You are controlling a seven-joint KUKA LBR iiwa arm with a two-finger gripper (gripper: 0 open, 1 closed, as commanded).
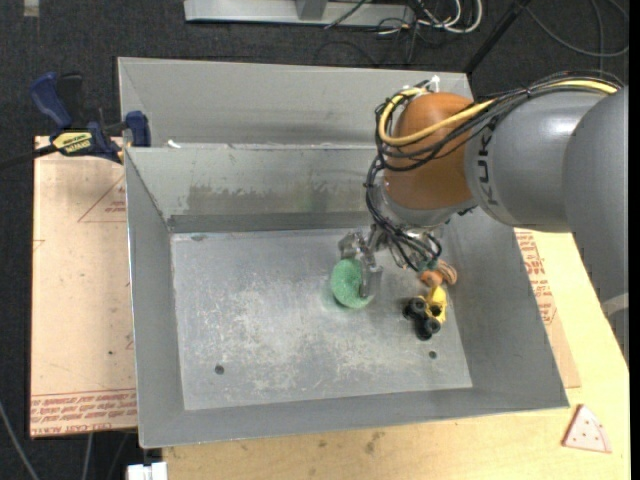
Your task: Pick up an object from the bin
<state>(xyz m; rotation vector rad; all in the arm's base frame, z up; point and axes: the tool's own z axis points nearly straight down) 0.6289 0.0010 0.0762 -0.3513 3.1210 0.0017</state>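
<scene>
Gripper [360, 266] down inside grey bin [250, 348], at 1 o'clock edge of green rounded lump [345, 288], which lies just past bin centre toward 3 o'clock. Grip spread or pressed together: cannot tell. Small yellow-black-orange thing [428, 306] near, at lump's 3 o'clock.

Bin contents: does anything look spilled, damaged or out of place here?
Nothing stands out. A green rounded lump lies on the floor of the bin right at the gripper, and a small yellow-and-black thing lies apart from it, toward the view's right.
</scene>
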